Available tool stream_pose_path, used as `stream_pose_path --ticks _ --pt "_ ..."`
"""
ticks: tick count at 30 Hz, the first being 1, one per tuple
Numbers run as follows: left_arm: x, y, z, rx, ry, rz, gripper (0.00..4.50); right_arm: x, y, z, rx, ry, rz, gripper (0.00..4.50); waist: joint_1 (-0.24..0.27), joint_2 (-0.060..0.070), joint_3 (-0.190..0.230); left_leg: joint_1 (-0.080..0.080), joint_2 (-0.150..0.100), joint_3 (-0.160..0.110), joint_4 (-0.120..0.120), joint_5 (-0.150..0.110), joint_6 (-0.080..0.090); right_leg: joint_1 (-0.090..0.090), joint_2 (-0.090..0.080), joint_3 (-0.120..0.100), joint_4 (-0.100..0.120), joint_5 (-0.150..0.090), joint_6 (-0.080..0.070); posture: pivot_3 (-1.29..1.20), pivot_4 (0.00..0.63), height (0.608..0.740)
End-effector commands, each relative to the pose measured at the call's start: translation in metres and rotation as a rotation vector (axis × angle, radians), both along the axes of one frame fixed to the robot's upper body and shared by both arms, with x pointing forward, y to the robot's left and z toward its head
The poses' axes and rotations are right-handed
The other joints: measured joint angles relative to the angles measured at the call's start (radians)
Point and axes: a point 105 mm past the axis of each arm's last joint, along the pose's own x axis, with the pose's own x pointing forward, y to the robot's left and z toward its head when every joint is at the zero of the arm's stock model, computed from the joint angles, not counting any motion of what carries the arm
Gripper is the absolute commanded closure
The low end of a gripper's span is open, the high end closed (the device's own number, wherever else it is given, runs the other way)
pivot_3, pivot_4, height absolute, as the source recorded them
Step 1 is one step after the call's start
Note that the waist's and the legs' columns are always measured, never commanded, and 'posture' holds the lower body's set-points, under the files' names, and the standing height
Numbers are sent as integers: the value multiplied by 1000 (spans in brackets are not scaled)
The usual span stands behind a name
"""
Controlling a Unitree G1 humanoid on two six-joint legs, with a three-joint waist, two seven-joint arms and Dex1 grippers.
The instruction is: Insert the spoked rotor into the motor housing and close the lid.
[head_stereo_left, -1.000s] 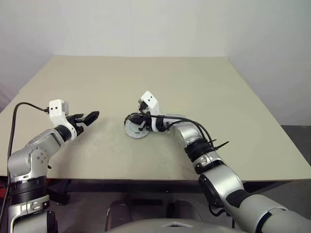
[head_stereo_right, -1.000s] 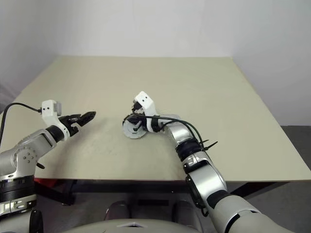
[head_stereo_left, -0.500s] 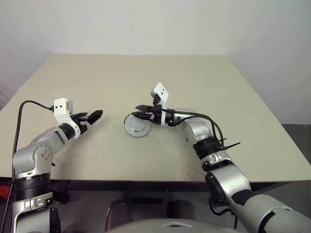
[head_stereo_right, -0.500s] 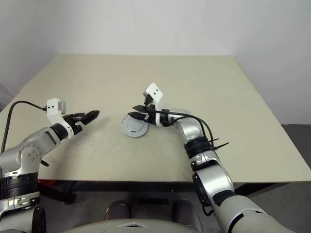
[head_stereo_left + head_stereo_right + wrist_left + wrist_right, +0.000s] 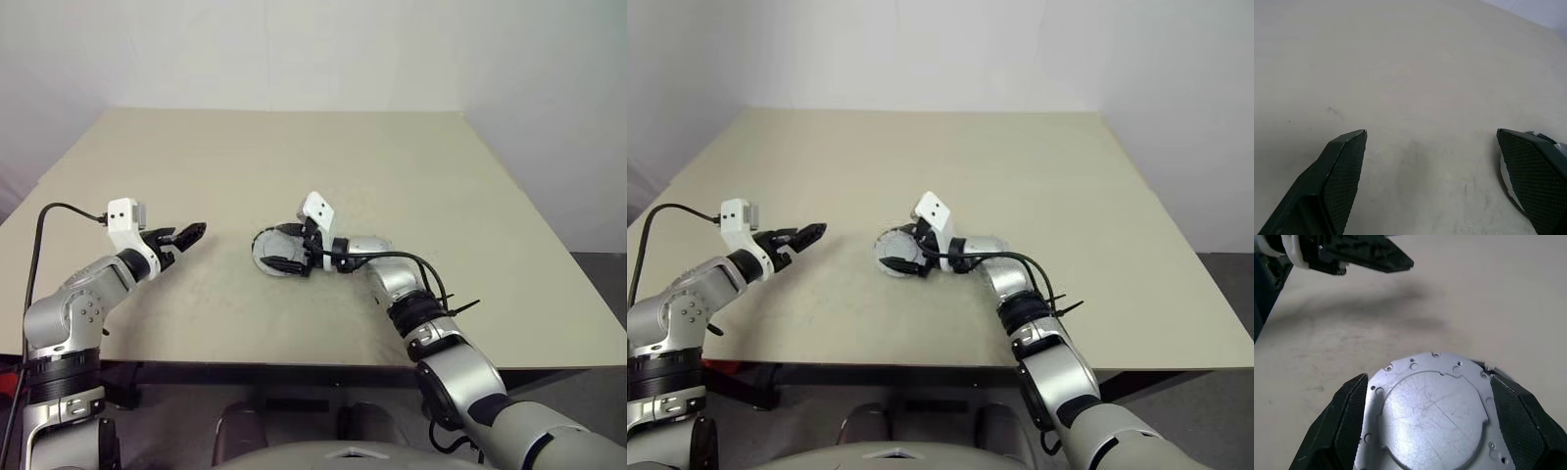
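Right wrist view: lid (image 5: 1432,406) face-up, silver-grey, scratched, raised round centre panel, small holes along the rim, lying flat on the motor housing on the beige table (image 5: 411,176) near its front middle. Right gripper (image 5: 1431,418) spread wide, one black finger on either side of the lid, gripping nothing. Left gripper (image 5: 186,235) well to the lid's left, jaws apart and empty. Head views: lid (image 5: 269,257) partly hidden behind the right fingers.
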Motion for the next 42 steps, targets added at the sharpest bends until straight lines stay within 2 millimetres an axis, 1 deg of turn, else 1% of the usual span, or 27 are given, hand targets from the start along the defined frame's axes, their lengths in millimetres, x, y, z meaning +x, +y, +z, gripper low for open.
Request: stream_pose_path --ticks 1,12,15,17,25,29,32,34,39,42 --pt "2 3 16 26 -53 1 0 1 4 6 5 -37 10 18 0 0 0 0 0 0 0 0 0 0 0 0 0 0 0 0 0 740" --pt "0 8 18 34 -50 12 0 6 4 -1 3 -30 -21 18 0 0 0 0 0 0 0 0 0 0 0 0 0 0 0 0 0 740" --pt "0 9 19 34 -49 14 0 11 2 0 17 -37 -52 639 0 0 0 1 0 0 0 0 0 0 0 0 0 0 0 0 0 740" --pt "0 10 19 34 -50 15 0 11 1 1 18 -44 -43 1263 0 0 0 0 0 0 0 0 0 0 0 0 0 0 0 0 0 740" --pt "1 9 20 31 -52 15 0 16 -1 0 -4 -55 -66 1279 0 0 0 0 0 0 0 0 0 0 0 0 0 0 0 0 0 740" --pt "1 9 18 27 -48 16 0 20 6 19 73 -12 -65 1279 0 0 0 0 0 0 0 0 0 0 0 0 0 0 0 0 0 740" --pt "0 8 17 27 -46 15 0 22 10 25 86 -10 -66 1279 -1 0 0 0 0 0 0 0 0 0 0 0 0 0 0 0 0 740" --pt "0 8 17 27 -46 15 0 21 11 23 77 -9 -64 1279 0 0 0 0 0 0 0 0 0 0 0 0 0 0 0 0 0 740" --pt "-1 9 17 26 -46 18 0 20 11 9 33 -12 -77 1279 -1 0 0 -1 0 0 -1 0 0 -1 0 -1 0 0 0 0 0 740" --pt "-2 9 16 27 -42 19 0 21 12 3 -16 -51 -96 1279 -1 0 0 -1 0 0 -1 0 0 -1 0 -1 0 0 0 0 0 740"
